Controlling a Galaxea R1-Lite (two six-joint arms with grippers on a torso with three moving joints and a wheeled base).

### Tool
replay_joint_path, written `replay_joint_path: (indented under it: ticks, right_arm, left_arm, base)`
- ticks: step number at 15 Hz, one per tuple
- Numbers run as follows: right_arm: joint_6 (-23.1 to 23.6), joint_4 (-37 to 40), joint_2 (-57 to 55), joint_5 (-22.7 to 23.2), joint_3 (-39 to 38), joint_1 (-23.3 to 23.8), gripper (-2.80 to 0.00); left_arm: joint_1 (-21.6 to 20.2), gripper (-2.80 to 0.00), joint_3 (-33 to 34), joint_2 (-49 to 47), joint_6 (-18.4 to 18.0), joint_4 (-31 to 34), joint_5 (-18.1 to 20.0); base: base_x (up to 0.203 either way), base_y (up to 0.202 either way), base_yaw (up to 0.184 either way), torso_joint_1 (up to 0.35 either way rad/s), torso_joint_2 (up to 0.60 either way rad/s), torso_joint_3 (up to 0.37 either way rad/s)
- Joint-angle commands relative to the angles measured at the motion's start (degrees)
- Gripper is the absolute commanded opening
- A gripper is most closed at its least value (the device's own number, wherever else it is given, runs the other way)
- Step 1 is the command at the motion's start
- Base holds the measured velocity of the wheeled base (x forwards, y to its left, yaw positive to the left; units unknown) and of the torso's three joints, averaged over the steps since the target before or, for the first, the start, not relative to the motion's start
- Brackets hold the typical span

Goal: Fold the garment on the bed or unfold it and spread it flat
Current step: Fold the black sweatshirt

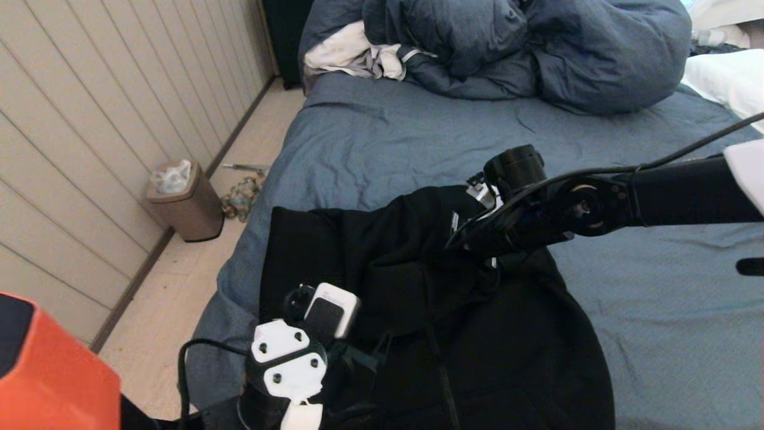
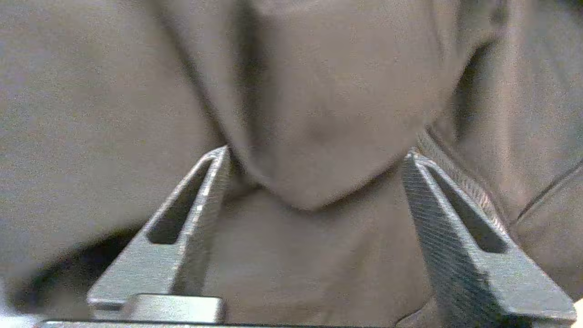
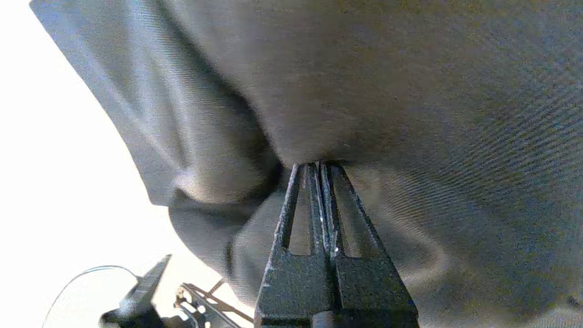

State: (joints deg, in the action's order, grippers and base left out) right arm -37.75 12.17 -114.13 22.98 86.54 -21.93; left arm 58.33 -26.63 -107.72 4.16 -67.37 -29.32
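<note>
No legible text, label, brand mark, number or sign found in any of the three views. The small pale pieces near the garment's (image 1: 477, 334) collar are too small to read.

- Left arm: enters from the near left edge of the head view, its wrist angled forward and down.
- Left gripper (image 2: 314, 182): jaws spread wide apart; nothing is clamped between the two fingers (image 2: 200, 214).
- Right arm: reaches in level from the right edge of the head view, its wrist bent downward.
- Right gripper (image 3: 319, 165): fingers pressed together, tips pinching a fold of cloth.
</note>
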Motion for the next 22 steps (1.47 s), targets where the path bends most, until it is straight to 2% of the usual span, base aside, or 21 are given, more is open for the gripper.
replay_joint_path:
  ticks: [1, 3, 5, 6, 7, 9, 11, 12, 13, 15, 17, 20, 22]
  right_arm:
    - [-0.2, 0.0, 1.2, 0.1, 0.2, 0.0, -2.8]
    - [-0.2, 0.0, 2.8, 0.1, 0.3, 0.3, -2.8]
    - [0.1, -0.1, 6.5, -0.2, 0.5, 2.4, -2.8]
    - [0.4, -0.1, 8.6, -0.4, 0.6, 4.8, -2.8]
    - [1.2, -0.1, 10.2, -0.5, 0.8, 8.1, -2.8]
    - [3.6, 0.0, 11.6, -0.5, 1.3, 14.8, -2.8]
    - [9.8, 0.6, 11.5, -0.4, 3.1, 20.0, -2.8]
    - [14.3, 1.7, 11.5, -0.3, 4.0, 21.5, -2.8]
    - [17.5, 4.8, 11.3, -0.3, 5.8, 22.5, -2.8]
    - [20.0, 10.7, 9.5, -0.3, 8.8, 23.7, -2.8]
    - [21.4, 11.9, 6.5, -0.1, 11.3, 25.4, -2.8]
    - [24.8, 13.6, 3.5, -0.1, 12.9, 25.9, -2.8]
    - [25.8, 15.3, 2.8, 0.0, 13.9, 25.7, -2.8]
  left_arm:
    - [-0.5, 0.0, 0.1, 8.3, 0.1, 3.0, -0.1]
    - [-2.1, 0.0, -0.1, 12.8, 0.1, 6.7, -0.2]
    - [-9.9, 0.0, -1.7, 15.8, 0.1, 11.3, 0.3]
    - [-14.2, 0.0, -3.4, 18.4, 0.3, 18.2, 1.7]
    - [-18.0, 0.0, -6.1, 21.3, 1.9, 29.1, 5.2]
    - [-25.1, 0.0, -16.3, 24.7, 9.5, 46.8, 17.1]
    - [-32.3, 0.0, -27.7, 25.7, 16.8, 64.5, 32.8]
    - [-35.3, 0.0, -32.7, 25.2, 19.7, 71.0, 40.4]
    - [-37.0, 0.0, -36.0, 23.6, 21.4, 74.1, 44.2]
    - [-38.1, 0.0, -40.2, 20.0, 22.4, 76.6, 47.1]
    - [-38.2, 0.0, -36.1, 20.0, 21.3, 75.7, 47.2]
    - [-41.8, 0.0, -29.0, 18.3, 18.6, 67.8, 48.4]
    - [-42.9, 0.0, -27.9, 16.5, 18.4, 65.5, 49.3]
  base:
    - [0.0, 0.0, 0.0, 0.0, 0.0, 0.0]
    - [0.0, 0.0, 0.0, 0.0, 0.0, 0.0]
    - [0.0, 0.0, 0.0, 0.0, 0.0, 0.0]
    - [0.0, 0.0, 0.0, 0.0, 0.0, 0.0]
    - [0.0, 0.0, 0.0, 0.0, 0.0, 0.0]
    - [0.0, 0.0, 0.0, 0.0, 0.0, 0.0]
    - [0.0, 0.0, 0.0, 0.0, 0.0, 0.0]
    - [0.0, 0.0, 0.0, 0.0, 0.0, 0.0]
    - [0.0, 0.0, 0.0, 0.0, 0.0, 0.0]
    - [0.0, 0.0, 0.0, 0.0, 0.0, 0.0]
    - [0.0, 0.0, 0.0, 0.0, 0.0, 0.0]
    - [0.0, 0.0, 0.0, 0.0, 0.0, 0.0]
    - [0.0, 0.0, 0.0, 0.0, 0.0, 0.0]
